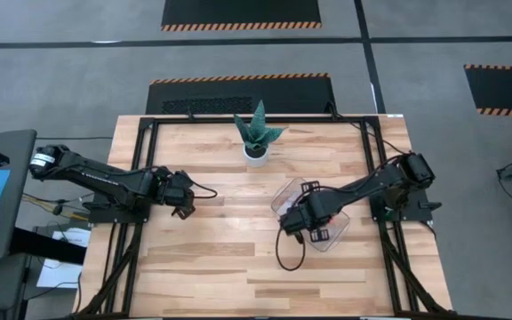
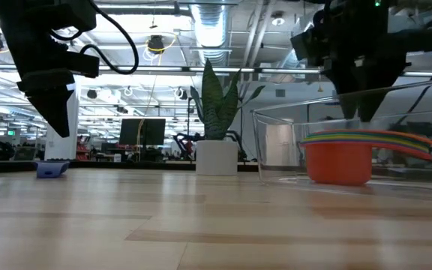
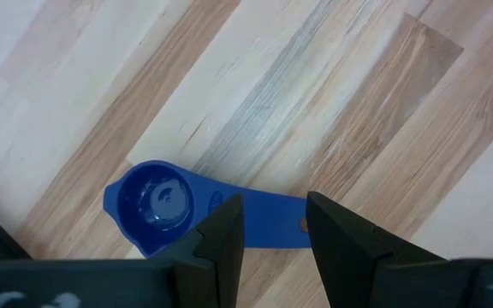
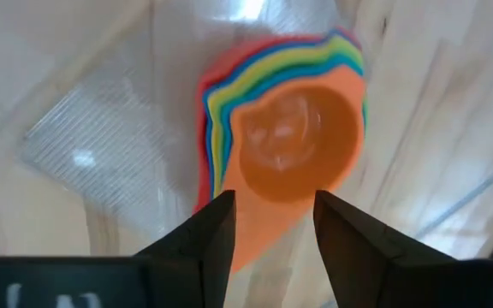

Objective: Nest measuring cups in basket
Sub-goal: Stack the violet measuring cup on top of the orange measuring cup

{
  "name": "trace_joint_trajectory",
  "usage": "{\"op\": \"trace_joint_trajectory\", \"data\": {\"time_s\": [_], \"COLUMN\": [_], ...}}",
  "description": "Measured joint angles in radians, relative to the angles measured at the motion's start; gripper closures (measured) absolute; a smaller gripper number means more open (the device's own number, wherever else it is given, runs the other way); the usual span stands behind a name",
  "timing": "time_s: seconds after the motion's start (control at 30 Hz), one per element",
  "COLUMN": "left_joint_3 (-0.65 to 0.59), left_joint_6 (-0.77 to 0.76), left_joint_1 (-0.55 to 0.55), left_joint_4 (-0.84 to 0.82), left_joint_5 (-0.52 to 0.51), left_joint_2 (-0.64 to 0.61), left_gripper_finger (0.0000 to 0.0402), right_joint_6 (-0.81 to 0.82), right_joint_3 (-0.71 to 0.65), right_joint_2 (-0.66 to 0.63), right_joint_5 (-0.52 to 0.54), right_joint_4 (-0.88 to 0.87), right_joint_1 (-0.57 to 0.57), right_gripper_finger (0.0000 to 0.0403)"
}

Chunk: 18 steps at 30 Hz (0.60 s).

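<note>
A dark blue measuring cup (image 3: 157, 205) lies on the bare table, bowl up, its flat handle (image 3: 264, 227) flat on the wood. My left gripper (image 3: 274, 205) hangs open above that handle, one finger toward each end, clear of it in the low view (image 2: 57, 124). Several nested cups (image 4: 298, 141), orange on top with yellow, green, blue and red rims around it, stand in the clear basket (image 2: 276, 142). My right gripper (image 4: 274, 201) is open just above the stack (image 2: 340, 157), touching nothing.
A white pot with a spiky green plant (image 1: 258, 140) stands near the table's far edge, between the arms. The basket (image 1: 332, 240) sits right of centre, under my right arm. Bare wood stretches between the two grippers and toward the near edge.
</note>
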Motion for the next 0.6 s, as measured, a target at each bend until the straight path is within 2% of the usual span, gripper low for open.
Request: {"op": "trace_joint_trajectory", "data": {"time_s": [0.13, 0.3, 0.33, 0.47, 0.6], "left_joint_3": [0.0, 0.0, 0.0, 0.0, -0.002], "left_joint_6": [0.009, -0.019, -0.059, -0.381, -0.466], "left_joint_1": [0.0, 0.002, 0.005, 0.024, 0.052], "left_joint_4": [0.0, -0.003, -0.011, -0.111, -0.18], "left_joint_5": [0.0, 0.081, 0.102, 0.129, 0.058], "left_joint_2": [0.0, 0.0, 0.0, 0.0, 0.008], "left_gripper_finger": [0.0285, 0.0285, 0.0285, 0.0285, 0.0285], "right_joint_6": [0.103, 0.3, 0.335, 0.518, 0.739], "right_joint_3": [0.052, 0.237, 0.266, 0.351, 0.359], "right_joint_2": [0.0, 0.0, -0.011, -0.09, -0.15], "right_joint_5": [-0.012, 0.03, 0.039, 0.081, 0.225], "right_joint_4": [-0.064, -0.278, -0.269, -0.201, -0.211], "right_joint_1": [0.045, 0.146, 0.165, 0.252, 0.337], "right_gripper_finger": [0.0229, 0.0238, 0.024, 0.0248, 0.0257]}}
